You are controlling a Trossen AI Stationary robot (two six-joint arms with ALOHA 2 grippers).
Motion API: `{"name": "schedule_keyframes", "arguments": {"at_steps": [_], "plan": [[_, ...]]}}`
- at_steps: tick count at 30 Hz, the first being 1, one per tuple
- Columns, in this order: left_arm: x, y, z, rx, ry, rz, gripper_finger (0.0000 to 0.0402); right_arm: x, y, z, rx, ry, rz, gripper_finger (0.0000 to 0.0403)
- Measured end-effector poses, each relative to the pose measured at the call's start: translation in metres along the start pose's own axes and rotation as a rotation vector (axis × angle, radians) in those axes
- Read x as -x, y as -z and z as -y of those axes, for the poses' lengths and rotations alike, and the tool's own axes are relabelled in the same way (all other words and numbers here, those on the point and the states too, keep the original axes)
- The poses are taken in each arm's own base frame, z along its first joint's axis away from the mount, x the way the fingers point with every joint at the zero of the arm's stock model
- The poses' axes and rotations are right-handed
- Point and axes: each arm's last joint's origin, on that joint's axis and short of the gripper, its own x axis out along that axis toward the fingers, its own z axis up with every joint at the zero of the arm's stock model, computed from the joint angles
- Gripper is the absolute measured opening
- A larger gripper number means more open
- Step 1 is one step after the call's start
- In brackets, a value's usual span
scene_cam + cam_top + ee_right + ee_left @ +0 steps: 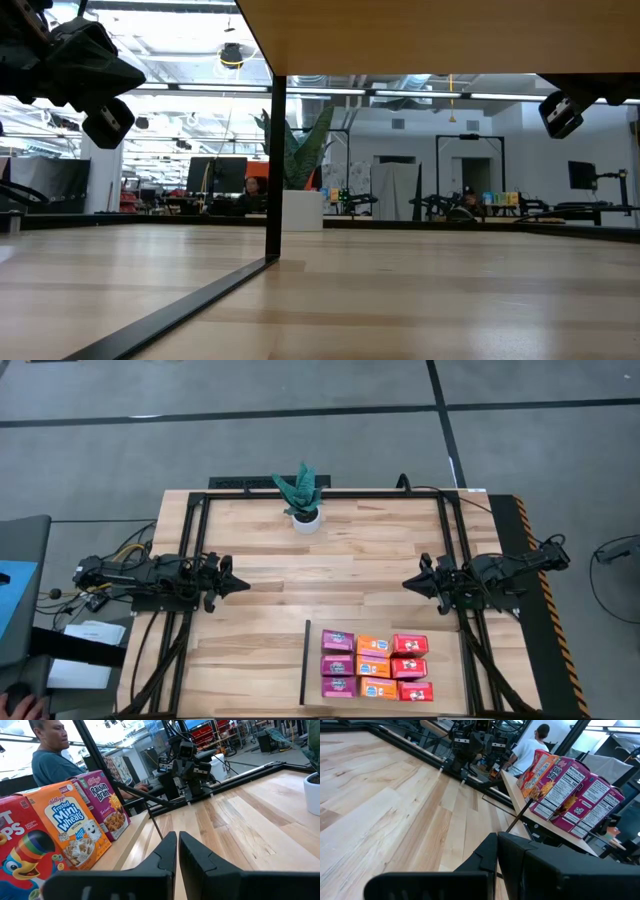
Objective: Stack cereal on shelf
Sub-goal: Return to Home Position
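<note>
The left gripper (240, 586) hangs above the left side of the table (250, 540), its fingers pressed together and holding nothing; its own wrist view shows the two dark fingers (490, 851) closed tip to tip. Directly opposite, tip facing tip and well apart, the right gripper (408, 584) hangs over the right side, its fingers (169, 851) likewise pressed together and empty. The cereal (375, 666) stands off to the side of both grippers, away from the potted plant (303, 498) and nearer the right gripper than the left. All nine boxes sit on the shelf (316, 670) in three rows of three. The purple boxes (338, 664) form the column closest to the left gripper, the orange boxes (375, 666) are in the middle, and the red boxes (410, 666) are nearest the right gripper. Beyond the boxes, the right wrist view shows a person (47, 757) in a teal shirt.
</note>
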Motion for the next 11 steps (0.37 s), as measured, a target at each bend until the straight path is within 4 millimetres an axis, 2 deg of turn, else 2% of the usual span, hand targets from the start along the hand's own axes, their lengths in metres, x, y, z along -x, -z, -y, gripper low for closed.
{"name": "schedule_keyframes", "arguments": {"at_steps": [11], "plan": [[0.0000,0.0000,0.0000,0.000,0.000,0.000,0.0000,0.0000,0.0000,0.0000,0.000,0.000,0.000,0.0044]]}}
